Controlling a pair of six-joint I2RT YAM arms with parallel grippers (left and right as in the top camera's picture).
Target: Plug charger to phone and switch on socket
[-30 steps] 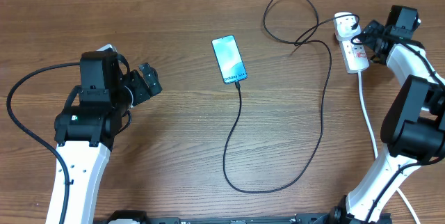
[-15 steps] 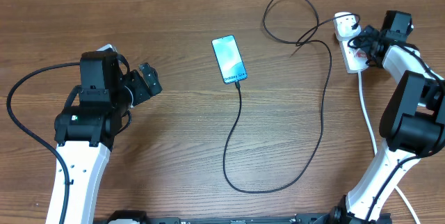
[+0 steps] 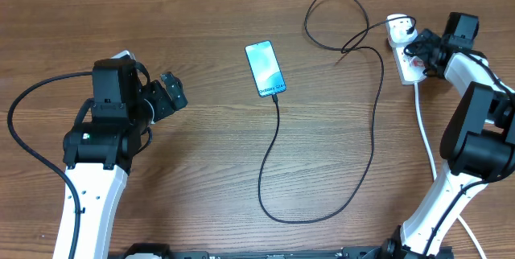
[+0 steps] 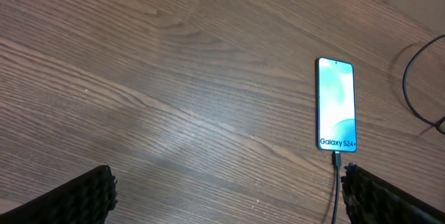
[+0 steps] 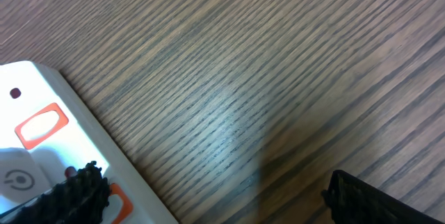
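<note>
My right gripper (image 3: 418, 47) is moving in over the socket (image 3: 413, 71), fingers wide, holding nothing. The charger (image 3: 375, 114) is already sitting in the phone (image 3: 265, 68), well left of the socket, so I am only needing the red switch (image 5: 42, 125) now. My left gripper (image 3: 170, 92) is waiting wide open too.

Socket: white plastic socket block (image 5: 66, 151) lies in the lower left corner.
Switch: orange-red oblong switch (image 5: 42, 124) on its top face, with a small red dot nearby.
Desk: brown wood-grain desk (image 5: 243, 64) fills the rest.
Tool: right tool (image 5: 222, 200) has its black ribbed fingers spread wide. One fingertip (image 5: 76, 193) overlaps the block, contact unclear.
</note>
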